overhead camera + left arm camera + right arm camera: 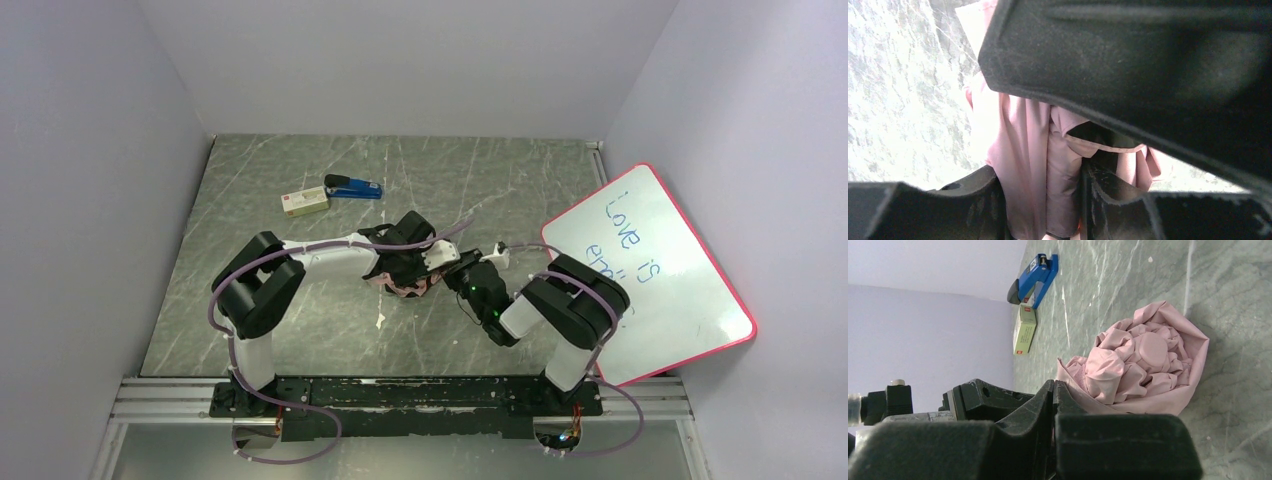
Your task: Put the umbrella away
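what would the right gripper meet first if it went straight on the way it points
The bunched pink umbrella, just ahead of the right gripper; its closed tips may already touch the fabric.

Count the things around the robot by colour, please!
Pink: 1, crumpled pale pink fabric umbrella
Blue: 1, blue desk stapler
Pale green: 1, small pale green cardboard box
White: 1, rectangular white board with red rim
Total: 4
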Tool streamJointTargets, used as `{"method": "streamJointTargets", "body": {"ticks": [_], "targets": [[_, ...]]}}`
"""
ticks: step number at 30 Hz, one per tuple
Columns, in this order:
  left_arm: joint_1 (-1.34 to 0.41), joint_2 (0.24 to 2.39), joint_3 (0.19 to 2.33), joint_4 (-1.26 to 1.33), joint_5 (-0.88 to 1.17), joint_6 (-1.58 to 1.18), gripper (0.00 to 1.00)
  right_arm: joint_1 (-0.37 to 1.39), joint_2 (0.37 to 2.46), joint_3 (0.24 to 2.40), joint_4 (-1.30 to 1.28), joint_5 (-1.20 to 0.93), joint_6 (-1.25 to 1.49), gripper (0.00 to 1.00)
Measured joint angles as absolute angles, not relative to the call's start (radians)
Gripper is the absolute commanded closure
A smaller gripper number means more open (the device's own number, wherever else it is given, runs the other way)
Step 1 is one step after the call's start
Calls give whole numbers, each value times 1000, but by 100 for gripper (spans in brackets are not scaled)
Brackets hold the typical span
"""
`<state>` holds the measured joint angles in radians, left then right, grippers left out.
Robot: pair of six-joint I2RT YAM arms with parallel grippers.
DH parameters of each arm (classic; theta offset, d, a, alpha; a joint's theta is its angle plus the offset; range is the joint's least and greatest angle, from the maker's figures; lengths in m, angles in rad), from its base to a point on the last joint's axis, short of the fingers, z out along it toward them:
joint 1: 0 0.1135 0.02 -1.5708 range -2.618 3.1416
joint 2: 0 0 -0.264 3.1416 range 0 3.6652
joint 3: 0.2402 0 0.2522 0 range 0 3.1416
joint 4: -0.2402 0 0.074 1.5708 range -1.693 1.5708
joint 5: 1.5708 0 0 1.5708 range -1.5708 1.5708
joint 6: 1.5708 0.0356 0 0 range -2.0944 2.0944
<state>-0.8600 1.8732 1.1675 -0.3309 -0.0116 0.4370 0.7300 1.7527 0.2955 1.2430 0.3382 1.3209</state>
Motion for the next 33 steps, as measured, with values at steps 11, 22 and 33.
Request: {"method": "streamJointTargets", "body": {"ticks": [11, 22, 33], "targets": [[-863, 1874, 1168, -330, -15, 452, 95, 730, 1554, 289, 927, 444, 1382, 95], [-864, 1874, 1169, -330, -17, 456, 95, 726, 1324, 220, 724, 487, 1301, 93], [-860, 1878, 1189, -355, -17, 479, 71, 725, 766, 221, 267, 543, 1097, 92]]}}
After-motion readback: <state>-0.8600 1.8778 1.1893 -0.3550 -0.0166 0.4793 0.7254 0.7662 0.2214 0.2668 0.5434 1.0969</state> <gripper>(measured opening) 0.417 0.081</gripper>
